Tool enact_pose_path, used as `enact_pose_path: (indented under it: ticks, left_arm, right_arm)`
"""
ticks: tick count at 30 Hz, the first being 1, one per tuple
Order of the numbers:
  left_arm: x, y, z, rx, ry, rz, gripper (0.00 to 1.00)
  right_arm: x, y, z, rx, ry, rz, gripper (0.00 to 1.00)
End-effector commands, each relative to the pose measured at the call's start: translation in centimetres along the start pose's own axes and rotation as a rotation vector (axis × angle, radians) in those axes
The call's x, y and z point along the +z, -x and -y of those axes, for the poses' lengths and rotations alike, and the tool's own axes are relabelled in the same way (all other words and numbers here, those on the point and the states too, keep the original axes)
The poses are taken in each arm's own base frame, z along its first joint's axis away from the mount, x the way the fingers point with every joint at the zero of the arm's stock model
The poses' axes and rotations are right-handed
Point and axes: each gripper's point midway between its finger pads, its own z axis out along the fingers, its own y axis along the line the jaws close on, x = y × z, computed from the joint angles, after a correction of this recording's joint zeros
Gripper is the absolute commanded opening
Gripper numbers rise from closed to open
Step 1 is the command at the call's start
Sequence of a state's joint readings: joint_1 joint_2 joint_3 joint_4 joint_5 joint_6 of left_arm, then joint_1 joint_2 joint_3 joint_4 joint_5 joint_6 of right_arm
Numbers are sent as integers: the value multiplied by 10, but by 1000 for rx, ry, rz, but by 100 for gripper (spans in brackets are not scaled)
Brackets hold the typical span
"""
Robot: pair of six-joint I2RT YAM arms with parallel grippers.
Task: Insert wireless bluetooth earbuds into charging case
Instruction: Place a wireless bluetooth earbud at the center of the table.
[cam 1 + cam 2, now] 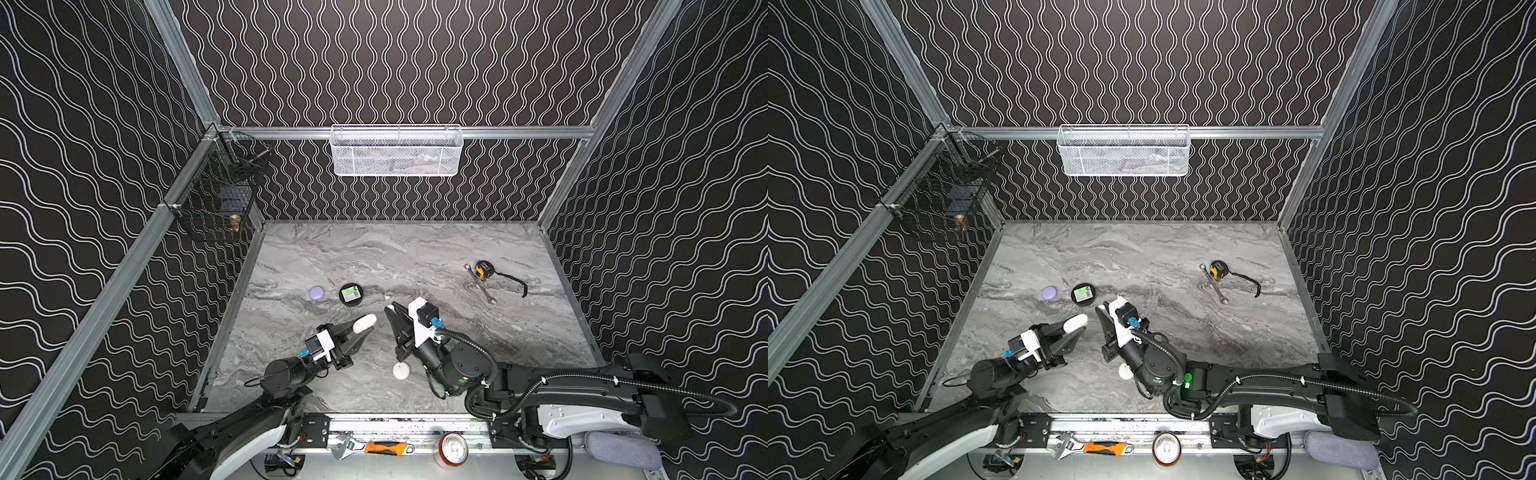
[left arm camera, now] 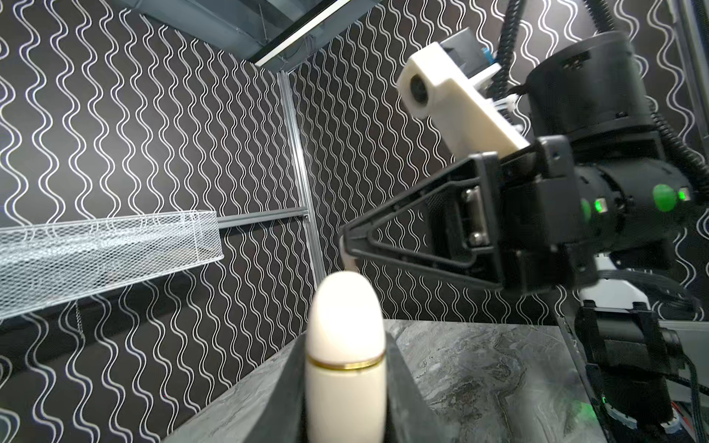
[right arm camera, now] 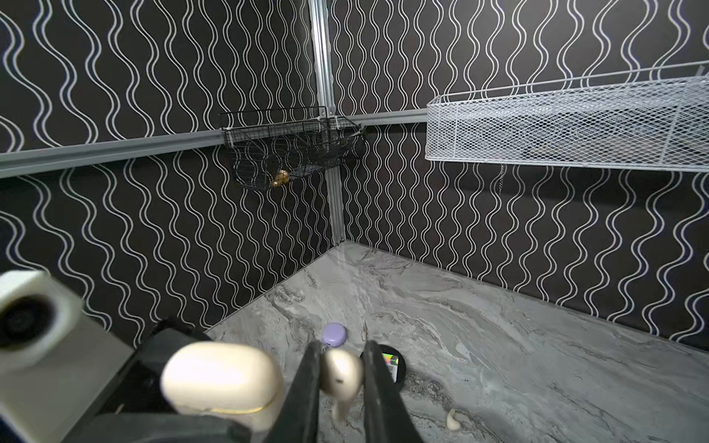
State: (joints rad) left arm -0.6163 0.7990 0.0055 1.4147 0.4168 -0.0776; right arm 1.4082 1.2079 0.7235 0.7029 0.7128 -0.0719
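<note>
1. Well, the left tool (image 1: 366,328) is reaching in from the near left side. Its jaws are pressing against both sides of a cream charging case (image 1: 364,323) and holding it up off the counter (image 1: 415,257).
2. In the left wrist view, that case is showing a thin gold seam running around it, with its lid sitting shut.
3. The right tool (image 1: 390,309) is angling its tip toward the case from the right. It is hovering just beside the case, and in both top views a small gap is showing between them.
4. The right tool is pinching a cream earbud (image 3: 340,374). The fingers (image 3: 312,377) are squeezing the rounded head, and the stem is poking out from between them.
5. A second cream earbud (image 3: 453,420) is lying loose on the counter, just behind the right tool's tip.
6. Behind the left tool, a lilac case (image 1: 316,293) and a black round tin (image 1: 351,294) with a green label are sitting side by side, close together but apart.
7. A white case (image 1: 401,370) is resting near the front of the counter, just beside the right arm's wrist. In a top view (image 1: 1124,371) the arm is covering part of it.
8. Over on the far right, a tape measure (image 1: 483,270) and a wrench (image 1: 482,286) are lying just beside each other.
9. A white mesh basket (image 1: 397,151) is hanging on the back wall and a black wire basket (image 1: 220,187) on the left wall.
</note>
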Motion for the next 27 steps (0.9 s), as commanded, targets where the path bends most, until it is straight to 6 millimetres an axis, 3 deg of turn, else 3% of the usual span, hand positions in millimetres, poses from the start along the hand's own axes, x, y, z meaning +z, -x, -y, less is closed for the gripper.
enact_pose_path:
  ticks: [1,3,9,13,20,24,27]
  left_arm:
    - [2,-20,-14,-74,75,-93,0]
    - [1,-33,-22,-101,123,-151,0]
    - [-4,-57,-45,-168,257,-245,0]
    - [-6,-69,-55,-240,273,-257,0]
    - [-2,-71,-55,-254,227,-239,0]
    - [-2,-73,-55,-247,226,-261,0]
    - [-2,-71,-54,-239,221,-259,0]
  right_arm:
    - [-3,-13,12,5,-47,-31,10]
    - [-2,-38,28,16,-104,-112,11]
    - [-2,-172,72,156,-212,-506,11]
    - [-3,-230,74,224,-196,-695,10]
    - [3,-257,71,289,-179,-771,19]
    - [7,-275,66,300,-178,-837,20]
    - [9,-282,65,316,-174,-854,32]
